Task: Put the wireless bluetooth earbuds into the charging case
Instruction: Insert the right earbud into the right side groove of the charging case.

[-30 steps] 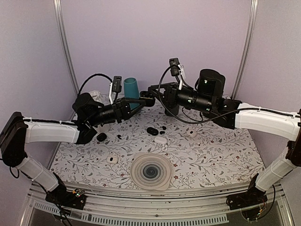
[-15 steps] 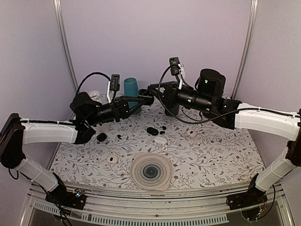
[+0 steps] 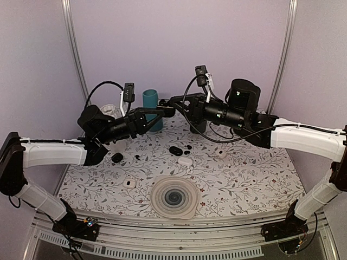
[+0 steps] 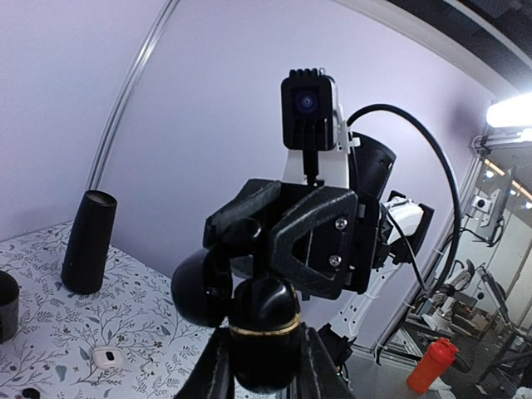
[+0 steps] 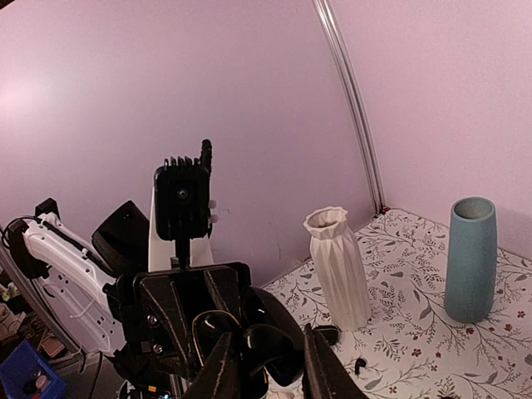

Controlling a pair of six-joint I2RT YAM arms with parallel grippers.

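Both arms are raised above the table's back, tips meeting. My left gripper point(image 3: 162, 112) point(image 4: 264, 370) is shut on a glossy black charging case point(image 4: 264, 332) with a gold band. Its round lid point(image 4: 198, 287) hangs open to one side. My right gripper point(image 3: 173, 102) point(image 5: 270, 370) faces it, and its fingers flank the black lid point(image 5: 283, 341) closely. I cannot make out whether they touch it. The case's gold-rimmed opening point(image 5: 204, 328) shows behind. Small black earbuds point(image 3: 188, 146) point(image 3: 137, 157) lie on the floral cloth.
On the cloth lie an open black case point(image 3: 175, 150), white cases point(image 3: 185, 161) point(image 3: 221, 153) point(image 3: 129, 183), a black piece point(image 3: 117, 157) and a round ribbed mat point(image 3: 173, 197). A teal vase point(image 3: 151, 104), a white vase point(image 5: 341, 266) and a dark vase point(image 4: 87, 241) stand at the back.
My left arm has moved the case only slightly up and left. The right arm has hardly moved.
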